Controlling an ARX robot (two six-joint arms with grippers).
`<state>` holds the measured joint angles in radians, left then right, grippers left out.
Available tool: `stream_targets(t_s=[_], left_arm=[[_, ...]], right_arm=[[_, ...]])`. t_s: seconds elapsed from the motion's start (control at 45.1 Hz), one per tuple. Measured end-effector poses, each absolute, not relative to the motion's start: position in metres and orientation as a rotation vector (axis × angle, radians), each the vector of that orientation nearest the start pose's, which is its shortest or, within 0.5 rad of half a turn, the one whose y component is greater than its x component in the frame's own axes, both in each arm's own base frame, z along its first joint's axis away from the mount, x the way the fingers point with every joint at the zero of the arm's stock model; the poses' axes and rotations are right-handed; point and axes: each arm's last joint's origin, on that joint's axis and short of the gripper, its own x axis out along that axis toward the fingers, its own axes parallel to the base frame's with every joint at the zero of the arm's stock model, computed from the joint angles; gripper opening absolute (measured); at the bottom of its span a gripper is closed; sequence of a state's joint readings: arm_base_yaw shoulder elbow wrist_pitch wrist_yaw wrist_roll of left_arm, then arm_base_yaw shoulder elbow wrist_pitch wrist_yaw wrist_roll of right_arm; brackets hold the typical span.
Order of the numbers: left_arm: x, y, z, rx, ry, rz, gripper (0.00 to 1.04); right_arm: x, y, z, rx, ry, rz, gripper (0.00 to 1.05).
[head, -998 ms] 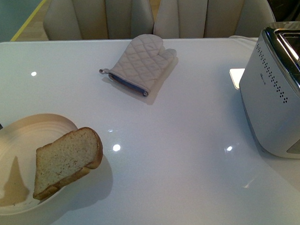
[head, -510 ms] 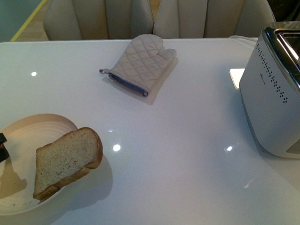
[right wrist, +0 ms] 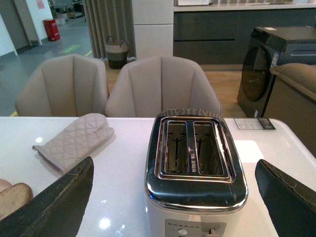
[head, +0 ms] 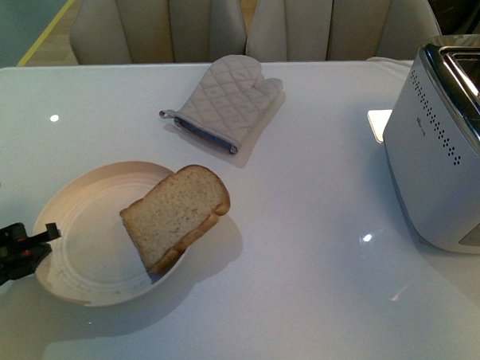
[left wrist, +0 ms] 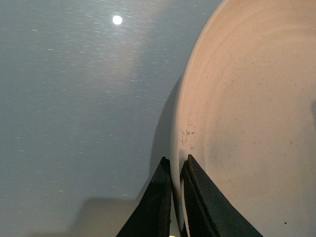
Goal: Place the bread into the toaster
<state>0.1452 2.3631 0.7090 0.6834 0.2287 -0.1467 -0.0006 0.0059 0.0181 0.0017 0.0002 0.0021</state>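
Front view: white table (head: 307,249), cream plate (head: 84,262) near the left edge. Bread (head: 176,215) lies on the plate's right side, tilted, crust end hanging over the rim. Left gripper (head: 42,240) at the table's left edge, on the plate's left rim. Oven mitt (head: 225,101) flat near the far edge, middle. Toaster (head: 443,179) at the right edge, well apart from the bread.

Left wrist view: left gripper (left wrist: 177,170) jaws almost closed, pinching the plate (left wrist: 247,98) rim between them, table (left wrist: 74,98) beside.

Right wrist view: right gripper (right wrist: 173,165) jaws spread wide, holding nothing, above the toaster (right wrist: 197,186); both slots empty. Oven mitt (right wrist: 74,138) and bread (right wrist: 12,197) off to one side, chairs (right wrist: 163,86) behind the far edge.
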Motion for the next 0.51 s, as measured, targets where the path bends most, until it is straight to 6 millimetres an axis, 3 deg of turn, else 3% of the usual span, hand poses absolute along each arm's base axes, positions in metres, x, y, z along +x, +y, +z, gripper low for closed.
stream_targets(t_s=[0.333, 0.51], left_arm=[[0.295, -0.047, -0.040, -0.191, 1.012, -0.254, 0.04], [0.294, -0.075, -0.041, -0.190, 1.022, -0.294, 0.04]], right_arm=[[0.097, 0.000, 0.169, 0.002, -0.014, -0.001, 0.96], [0.097, 0.000, 0.169, 0.002, -0.014, -0.001, 0.96]])
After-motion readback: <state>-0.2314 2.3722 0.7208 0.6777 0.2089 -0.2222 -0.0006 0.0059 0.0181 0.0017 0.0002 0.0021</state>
